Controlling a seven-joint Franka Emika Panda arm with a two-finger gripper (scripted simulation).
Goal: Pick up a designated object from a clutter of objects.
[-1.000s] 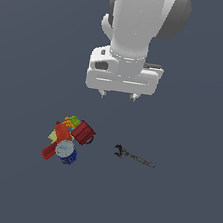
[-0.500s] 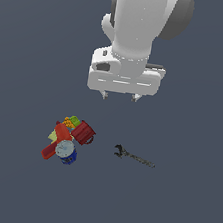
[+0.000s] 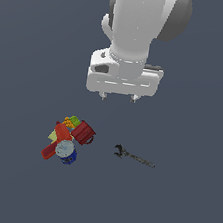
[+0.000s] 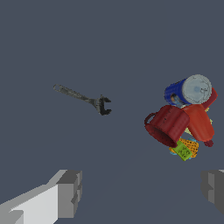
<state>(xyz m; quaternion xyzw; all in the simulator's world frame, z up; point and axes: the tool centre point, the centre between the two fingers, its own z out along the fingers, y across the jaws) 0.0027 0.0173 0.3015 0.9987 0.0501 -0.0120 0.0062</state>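
The clutter of objects [image 3: 69, 138] lies on the grey floor at the exterior view's lower left: a dark red mug [image 3: 83, 132] on its side, a red bar [image 3: 54, 144], and a blue can [image 3: 65, 150] with a round grey-white top. The designated object [image 3: 74, 120], small and lime-green, sits at the heap's far edge beside an orange bit. In the wrist view it [image 4: 183, 151] peeks out under the mug [image 4: 168, 124]. My gripper [image 3: 118, 98] hangs open well above the floor, to the right of the heap, with nothing between its fingers [image 4: 68, 192].
A lone dark wrench [image 3: 133, 156] lies on the floor to the right of the heap, roughly below the gripper, and it also shows in the wrist view [image 4: 85, 99]. A pale yellow piece [image 3: 53, 135] sticks out on the heap's left side.
The gripper has barely moved. The heap and the wrench have not moved.
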